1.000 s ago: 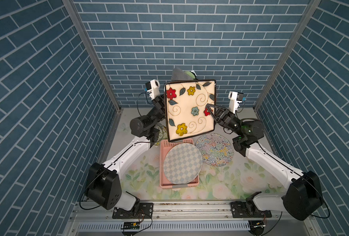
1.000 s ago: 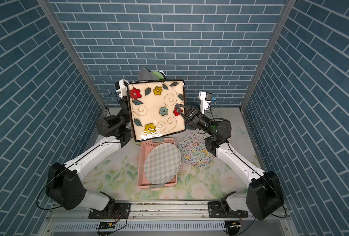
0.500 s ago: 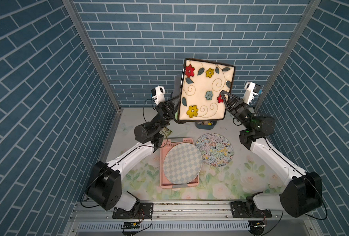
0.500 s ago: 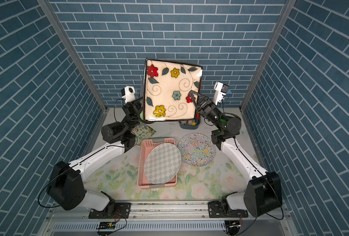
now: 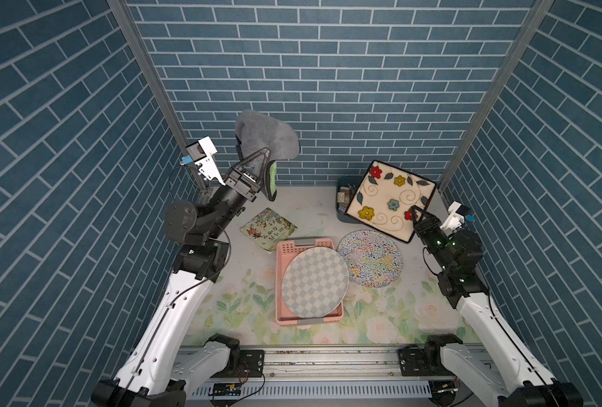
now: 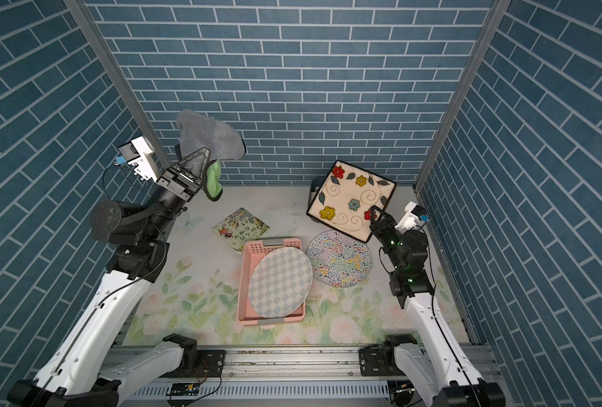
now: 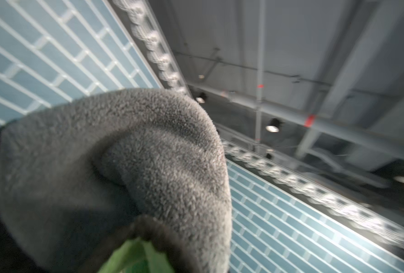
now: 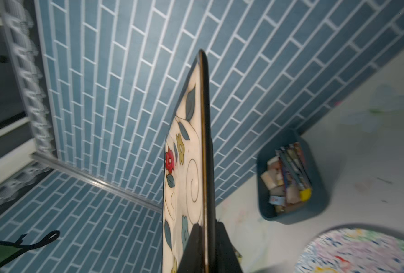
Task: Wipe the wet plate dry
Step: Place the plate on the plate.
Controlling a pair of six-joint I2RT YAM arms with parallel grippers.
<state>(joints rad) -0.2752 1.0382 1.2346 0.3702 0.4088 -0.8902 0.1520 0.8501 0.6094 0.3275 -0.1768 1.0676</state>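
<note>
Your right gripper is clamped on the near edge of the square flowered plate, and in the right wrist view you see that dark rim pinched between the two fingers. The plate is lifted and tilted, face towards the camera in both top views, over the back right of the floral table, partly covering the blue bin of small items. Your left gripper is raised high near the back wall, jaws closed on the grey cloth, which drapes over its tips with a green side hanging below. Cloth and plate are well apart. Below, a checkered round plate leans in the pink basket, and a squiggle-patterned round plate lies just beside it. The small illustrated square plate near the left arm carries some lettering, but it is too small to read.
</note>
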